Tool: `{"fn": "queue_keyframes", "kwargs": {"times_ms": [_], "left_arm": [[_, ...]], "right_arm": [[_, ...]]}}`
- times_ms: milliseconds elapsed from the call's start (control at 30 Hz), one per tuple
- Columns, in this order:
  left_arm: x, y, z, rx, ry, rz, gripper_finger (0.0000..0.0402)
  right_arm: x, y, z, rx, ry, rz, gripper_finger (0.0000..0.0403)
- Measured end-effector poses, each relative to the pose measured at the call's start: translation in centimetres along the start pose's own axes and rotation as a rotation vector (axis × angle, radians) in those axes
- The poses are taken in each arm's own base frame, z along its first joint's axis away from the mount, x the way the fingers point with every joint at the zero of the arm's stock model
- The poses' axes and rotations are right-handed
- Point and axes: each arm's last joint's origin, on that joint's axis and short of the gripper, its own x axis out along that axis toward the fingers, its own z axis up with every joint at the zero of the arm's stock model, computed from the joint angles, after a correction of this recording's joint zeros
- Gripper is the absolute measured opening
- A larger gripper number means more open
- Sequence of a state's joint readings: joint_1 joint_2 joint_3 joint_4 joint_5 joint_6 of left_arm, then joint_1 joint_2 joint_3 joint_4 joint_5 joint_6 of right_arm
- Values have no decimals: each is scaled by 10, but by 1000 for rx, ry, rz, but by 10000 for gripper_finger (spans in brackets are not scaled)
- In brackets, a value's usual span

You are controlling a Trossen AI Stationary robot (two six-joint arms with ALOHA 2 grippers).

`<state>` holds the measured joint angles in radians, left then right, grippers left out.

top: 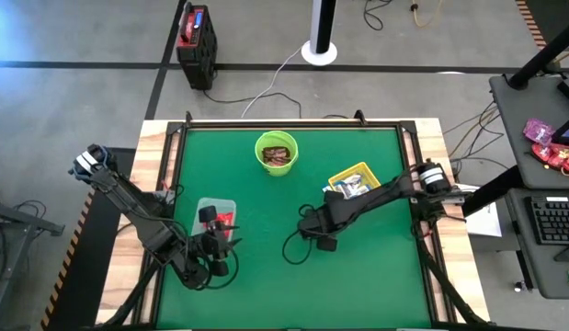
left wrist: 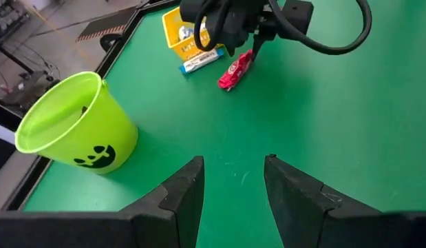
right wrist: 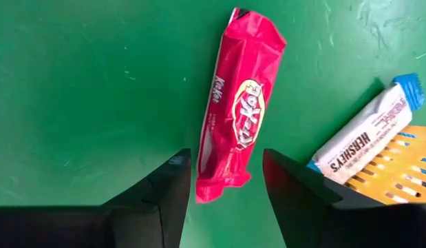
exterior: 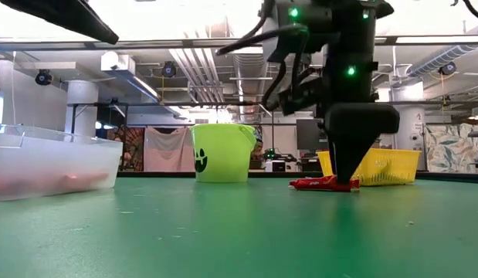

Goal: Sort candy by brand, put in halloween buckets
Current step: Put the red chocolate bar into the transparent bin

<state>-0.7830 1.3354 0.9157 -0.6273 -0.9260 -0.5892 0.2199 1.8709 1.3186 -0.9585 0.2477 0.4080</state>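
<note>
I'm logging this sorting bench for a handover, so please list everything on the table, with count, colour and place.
Bucket: one, lime green, far middle of the table, brown candy inside.
Tray: one, yellow, right of the bucket, candy inside.
Tub: one, clear, near left, red candy inside.
Red candy bar: one, flat on the mat, between the right gripper's fingers.
Blue-and-white candy bar: one, on the mat against the tray.
Left gripper: open, above the tub, empty.
Right gripper: open, low over the red candy bar.
</note>
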Motion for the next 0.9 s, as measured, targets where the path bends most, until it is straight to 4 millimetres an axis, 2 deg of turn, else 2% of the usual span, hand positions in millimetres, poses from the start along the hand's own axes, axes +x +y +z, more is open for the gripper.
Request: {"fn": "queue_keyframes", "kwargs": {"times_ms": [133, 233, 467, 633, 767, 900], "left_arm": [[0, 0, 1, 49, -7, 5, 136], [0, 0, 1, 63, -9, 4, 136], [0, 0, 2, 58, -14, 1, 136], [1, -3, 2, 53, -21, -5, 136], [3, -8, 5, 46, -42, -20, 136], [8, -18, 5, 67, -46, -65, 136]], "right_arm": [[7, 2, 2, 7, -4, -32, 162], [13, 2, 4, 15, -1, -46, 137], [18, 1, 5, 1, 10, -60, 29], [4, 0, 5, 27, -30, 3, 21], [-18, 3, 12, 33, -157, 187, 20], [-33, 16, 26, -35, -355, 383, 19]]}}
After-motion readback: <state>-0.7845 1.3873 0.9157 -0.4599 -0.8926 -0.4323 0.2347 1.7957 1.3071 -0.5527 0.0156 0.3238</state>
